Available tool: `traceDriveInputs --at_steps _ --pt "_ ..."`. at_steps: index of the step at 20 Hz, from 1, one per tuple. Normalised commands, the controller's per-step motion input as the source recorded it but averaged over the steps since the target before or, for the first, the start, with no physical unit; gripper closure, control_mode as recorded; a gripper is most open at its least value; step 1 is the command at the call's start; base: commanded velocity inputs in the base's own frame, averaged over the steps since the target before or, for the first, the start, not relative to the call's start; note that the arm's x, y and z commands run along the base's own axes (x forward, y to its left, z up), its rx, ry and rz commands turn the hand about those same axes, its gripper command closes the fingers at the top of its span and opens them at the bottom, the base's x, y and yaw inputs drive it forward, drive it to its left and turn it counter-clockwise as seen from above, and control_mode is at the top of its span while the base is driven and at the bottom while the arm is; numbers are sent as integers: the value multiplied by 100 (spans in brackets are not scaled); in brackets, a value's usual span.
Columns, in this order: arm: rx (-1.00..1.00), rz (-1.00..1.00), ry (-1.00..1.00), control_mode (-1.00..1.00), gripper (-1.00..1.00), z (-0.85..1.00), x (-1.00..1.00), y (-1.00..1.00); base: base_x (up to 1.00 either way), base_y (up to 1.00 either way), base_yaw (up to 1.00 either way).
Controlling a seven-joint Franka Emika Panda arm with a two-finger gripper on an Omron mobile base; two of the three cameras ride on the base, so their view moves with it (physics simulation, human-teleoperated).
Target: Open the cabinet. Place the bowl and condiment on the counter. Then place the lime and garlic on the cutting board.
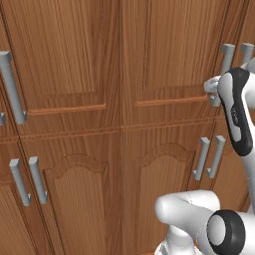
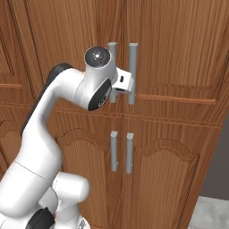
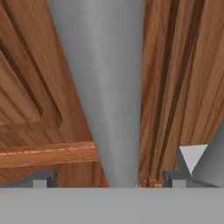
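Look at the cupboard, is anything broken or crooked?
Nothing stands out. The cabinet doors are shut and sit straight, and their grey handles hang upright. The open tool straddles one handle, not yet gripping it.

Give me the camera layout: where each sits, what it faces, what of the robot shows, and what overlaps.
Left base view: behind-left of the arm, facing the closed cabinet; white arm links at lower right and right edge.
Right base view: behind-right, facing the same doors; arm rises from lower left, hand at the upper handle.
Hand view: on the hand, close against that grey bar, with the gripper open, fingertips either side of it.
Shared: both base views show the upper and lower door handles; all show cabinet wood.
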Motion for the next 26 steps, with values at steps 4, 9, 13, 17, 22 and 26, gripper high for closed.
traceDriveInputs --at_steps 4,9,13,17,22,26 --pt "-5 -13 -16 -100 -100 -14 17 4 0 0 0" --pt "-1 -9 -1 -100 -100 -2 86 3 0 0 0" --pt "0 -4 0 -100 -100 0 80 -12 0 0 0" --pt "0 -4 0 -100 100 -10 69 -8 0 0 0" --pt "0 0 0 -100 100 -16 65 0 0 0 0" --pt "0 1 -1 -100 100 -6 21 0 0 0 0"
